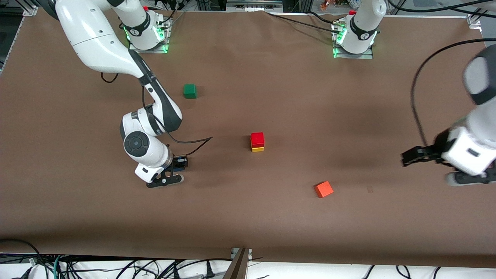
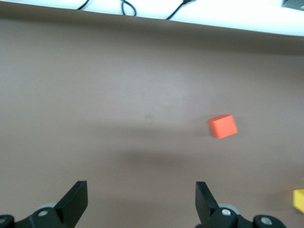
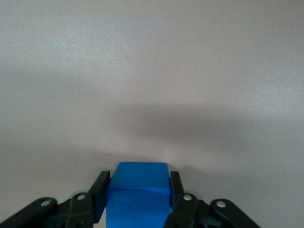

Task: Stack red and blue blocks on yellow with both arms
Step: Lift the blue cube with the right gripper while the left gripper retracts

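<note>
The red block (image 1: 257, 138) sits on the yellow cube (image 1: 257, 148) near the table's middle. My right gripper (image 1: 172, 172) is low over the table, toward the right arm's end from the stack. In the right wrist view it (image 3: 137, 183) is shut on the blue block (image 3: 137, 202), with a finger against each side. In the front view the hand hides the blue block. My left gripper (image 1: 405, 158) hangs open and empty over the left arm's end of the table. Its wrist view shows the spread gripper (image 2: 141, 190) and an edge of the yellow cube (image 2: 299, 200).
An orange cube (image 1: 323, 189) lies nearer the front camera than the stack, toward the left arm's end; it also shows in the left wrist view (image 2: 223, 126). A green cube (image 1: 190, 91) lies farther from the front camera, near the right arm's base.
</note>
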Controlling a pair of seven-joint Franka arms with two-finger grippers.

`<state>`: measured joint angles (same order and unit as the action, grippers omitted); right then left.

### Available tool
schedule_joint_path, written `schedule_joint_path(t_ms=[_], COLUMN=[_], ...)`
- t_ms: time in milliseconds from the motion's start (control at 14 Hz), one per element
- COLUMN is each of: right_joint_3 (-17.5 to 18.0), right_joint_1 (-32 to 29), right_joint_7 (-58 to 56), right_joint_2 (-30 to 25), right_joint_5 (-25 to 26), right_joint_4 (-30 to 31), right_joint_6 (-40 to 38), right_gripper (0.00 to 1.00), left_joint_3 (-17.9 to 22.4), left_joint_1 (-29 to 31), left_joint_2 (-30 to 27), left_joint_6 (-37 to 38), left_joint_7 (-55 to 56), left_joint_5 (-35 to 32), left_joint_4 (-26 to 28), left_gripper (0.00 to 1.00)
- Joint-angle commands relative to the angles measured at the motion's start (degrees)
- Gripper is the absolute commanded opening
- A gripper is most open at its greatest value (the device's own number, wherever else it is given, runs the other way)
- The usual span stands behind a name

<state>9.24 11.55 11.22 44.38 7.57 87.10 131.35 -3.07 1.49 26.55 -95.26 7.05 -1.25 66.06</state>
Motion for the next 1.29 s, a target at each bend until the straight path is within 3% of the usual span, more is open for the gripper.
schedule_joint_path(t_ms=[0,357,571,1000,1214], right_joint_3=[0.5,2.4,2.9,3.5,3.7], right_joint_1=[0.3,0.9,0.9,1.2,1.2], right_joint_7=[0.4,3.5,4.2,4.4,4.4], right_joint_2=[-0.4,-1.7,-2.0,-2.9,-2.9], right_joint_5=[0.2,0.1,0.1,-0.7,-0.8], right_joint_4=[-0.4,-1.8,-2.2,-2.1,-2.1], right_joint_6=[-1.0,-6.4,-7.2,-7.8,-7.8], right_gripper=[0.39,0.39,0.39,0.39,0.39], left_joint_3=[-0.8,-0.6,-0.4,0.1,0.1], left_joint_1=[1.5,0.9,0.8,1.4,1.5], left_joint_2=[-1.1,-3.0,-11.0,-19.1,-19.1], left_joint_6=[0.9,1.0,1.0,1.1,1.3], left_joint_7=[-3.5,-3.2,-3.1,-3.5,-3.4], left_joint_5=[2.2,2.1,1.6,1.4,1.3], left_joint_4=[0.9,1.9,11.3,21.6,22.5], left_gripper=[1.0,1.0,1.0,1.0,1.0])
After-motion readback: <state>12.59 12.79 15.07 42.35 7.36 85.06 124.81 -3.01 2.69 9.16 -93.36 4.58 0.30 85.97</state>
